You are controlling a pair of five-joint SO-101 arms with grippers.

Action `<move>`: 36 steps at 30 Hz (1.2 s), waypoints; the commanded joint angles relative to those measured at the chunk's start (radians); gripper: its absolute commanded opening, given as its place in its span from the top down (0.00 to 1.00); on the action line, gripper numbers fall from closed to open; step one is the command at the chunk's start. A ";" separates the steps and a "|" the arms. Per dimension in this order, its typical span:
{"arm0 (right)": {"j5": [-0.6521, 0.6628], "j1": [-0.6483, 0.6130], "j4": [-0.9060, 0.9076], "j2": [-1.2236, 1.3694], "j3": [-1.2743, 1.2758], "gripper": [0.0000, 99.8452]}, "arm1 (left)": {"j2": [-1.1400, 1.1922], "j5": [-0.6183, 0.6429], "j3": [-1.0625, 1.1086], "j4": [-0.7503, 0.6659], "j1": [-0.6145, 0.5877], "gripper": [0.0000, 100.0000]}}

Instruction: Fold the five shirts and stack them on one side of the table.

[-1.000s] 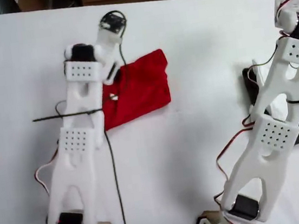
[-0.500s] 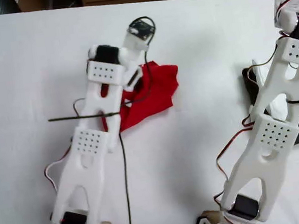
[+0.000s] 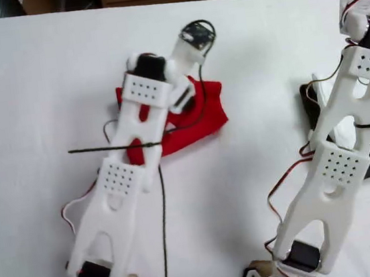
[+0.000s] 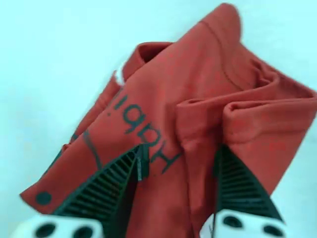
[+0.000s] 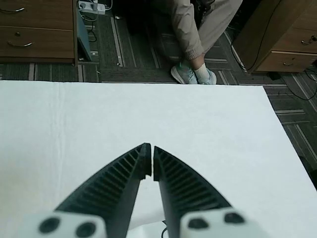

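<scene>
While the right gripper [image 5: 151, 151] hangs over the white table [image 3: 29, 76] with its fingers together and empty, the left gripper [image 4: 181, 157] sits on the crumpled red shirt [image 3: 201, 115] mid-table, fingers apart, a cloth fold between them.

Left arm [image 3: 137, 137] over red shirt [image 3: 206, 114], white table [image 3: 42, 75]
</scene>
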 commanded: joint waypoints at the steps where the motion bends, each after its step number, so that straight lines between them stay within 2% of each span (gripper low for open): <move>1: -0.006 -0.010 -0.016 -0.079 -0.035 0.98 | -0.118 0.008 -0.001 0.018 0.020 0.77; 7: -0.005 -0.010 -0.016 -0.079 -0.035 0.98 | -0.178 0.008 -0.001 0.018 0.038 0.77; 11: -0.006 -0.010 -0.028 -0.077 -0.032 0.98 | -0.212 0.000 0.001 0.003 0.006 0.77; 16: -0.006 -0.005 -0.028 -0.077 -0.031 0.98 | -0.132 0.000 0.038 -0.012 -0.084 0.77; 20: -0.008 -0.008 -0.028 -0.077 -0.031 0.98 | -0.058 -0.002 0.030 -0.031 -0.100 0.77; 28: -0.008 -0.010 -0.028 -0.077 -0.031 0.98 | -0.005 -0.002 0.030 -0.046 -0.051 0.77; 36: -0.008 -0.010 -0.028 -0.077 -0.031 0.98 | -0.015 0.000 0.008 0.008 0.049 0.77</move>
